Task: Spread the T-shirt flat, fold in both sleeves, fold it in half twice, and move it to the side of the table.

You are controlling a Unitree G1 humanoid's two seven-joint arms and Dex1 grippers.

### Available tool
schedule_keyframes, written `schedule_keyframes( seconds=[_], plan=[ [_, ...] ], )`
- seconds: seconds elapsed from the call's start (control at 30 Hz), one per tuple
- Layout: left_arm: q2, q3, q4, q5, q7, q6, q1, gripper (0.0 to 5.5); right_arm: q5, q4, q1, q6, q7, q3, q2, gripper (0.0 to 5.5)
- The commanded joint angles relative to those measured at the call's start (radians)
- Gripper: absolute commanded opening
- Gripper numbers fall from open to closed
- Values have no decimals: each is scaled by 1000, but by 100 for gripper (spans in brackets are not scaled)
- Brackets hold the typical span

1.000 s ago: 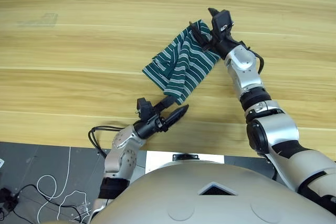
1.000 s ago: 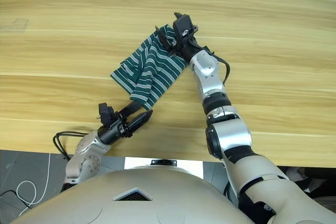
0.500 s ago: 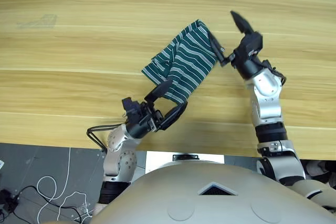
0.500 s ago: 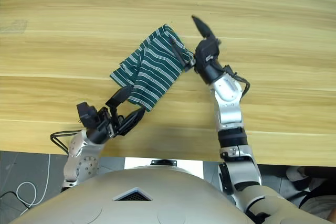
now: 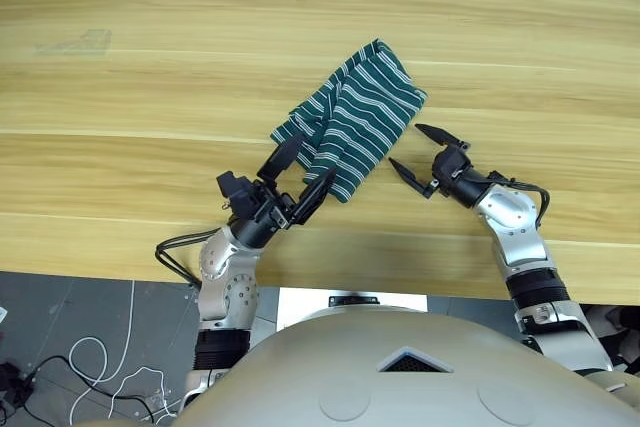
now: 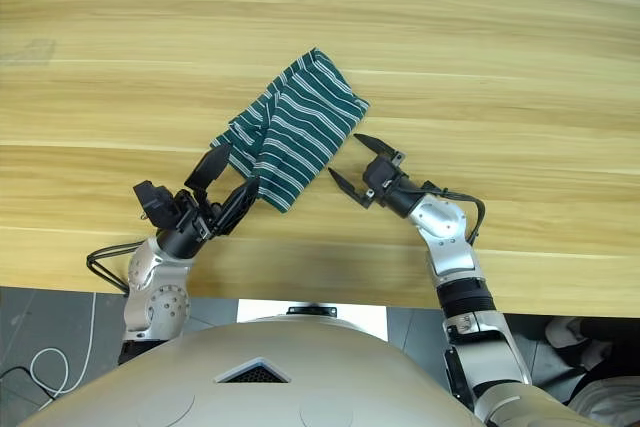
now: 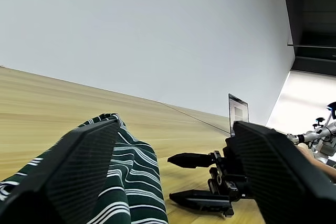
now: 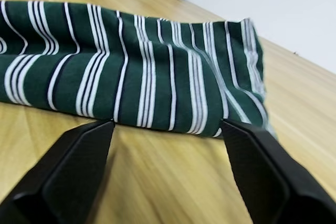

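The T-shirt (image 5: 352, 117), dark green with white stripes, lies folded into a compact bundle on the wooden table (image 5: 150, 97); it also appears in the right wrist view (image 8: 136, 66) and the left wrist view (image 7: 123, 182). My left gripper (image 5: 298, 175) stands open at the bundle's near left corner, its fingers apart with nothing between them. My right gripper (image 5: 418, 157) is open too, a short way off the bundle's near right edge and not touching it. The left wrist view shows the right gripper (image 7: 205, 179) across the table.
Bare wooden tabletop stretches all around the shirt. The table's near edge (image 5: 100, 265) runs just below both arms, with grey floor and loose cables (image 5: 100, 367) beyond it at the lower left.
My right gripper let go of the shirt's far corner and drew back toward the near edge, now open. My left gripper opened and rose to the bundle's near left corner. The shirt settled flat.
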Motion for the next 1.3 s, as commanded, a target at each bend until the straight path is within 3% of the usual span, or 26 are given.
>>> schedule_keyframes(
  seconds=[0.03, 0.37, 0.53, 0.87, 1.3],
  plan=[
    [-20, -11, 49, 23, 9, -14, -35, 402, -42, -38, -31, 38, -3, 48, 25, 373],
    [-46, -9, 172, 58, 20, -41, -80, 402, 19, -260, -8, 121, 117, 77, -53, 373],
    [-62, 14, 162, 1, 14, -17, -76, 402, 126, -289, 1, 123, 203, 14, -128, 373],
    [-87, 6, 171, 3, 6, -20, -99, 402, -27, 138, -310, 34, 102, 85, 49, 373],
    [-111, 9, 193, -16, -10, -10, -145, 402, -140, 474, -483, -71, -53, 131, 225, 373]
  ],
)
